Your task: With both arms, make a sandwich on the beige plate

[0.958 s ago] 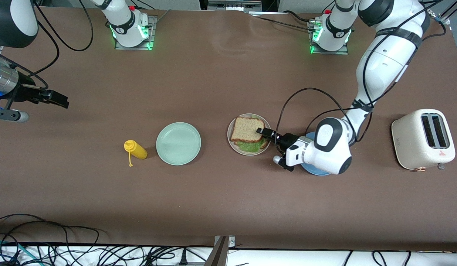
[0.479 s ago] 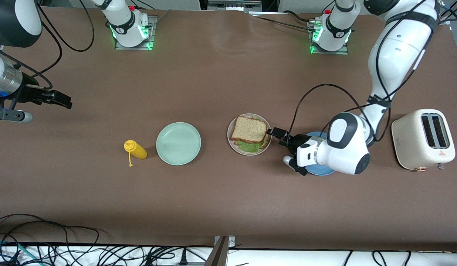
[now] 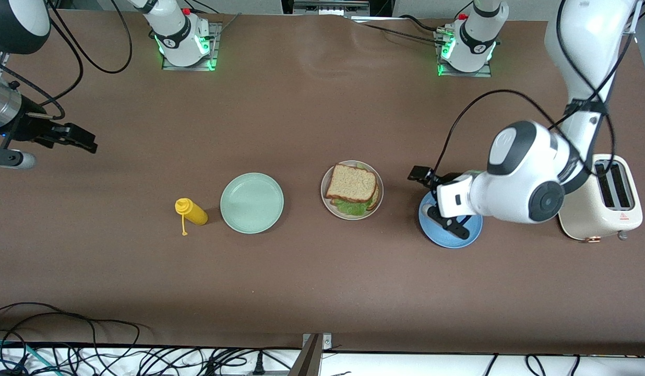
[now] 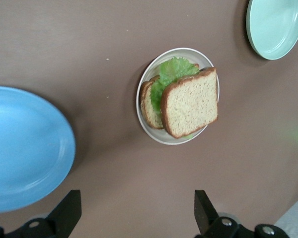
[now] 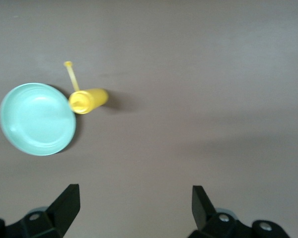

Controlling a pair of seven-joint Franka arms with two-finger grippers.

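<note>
Assembled sandwich [image 3: 352,188] on beige plate [image 3: 327,201], open left gripper [image 3: 420,174] raised above blue plate [image 3: 448,237], right gripper [image 3: 74,137] waiting at table's edge

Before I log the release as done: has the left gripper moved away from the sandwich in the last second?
Yes. The left gripper, open, has pulled off the sandwich toward the toaster and now hangs over the blue plate.

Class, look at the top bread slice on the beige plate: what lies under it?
Under the top bread slice a green lettuce leaf shows, then a second slice, all on the beige plate. Whatever else lies between is covered.
</note>
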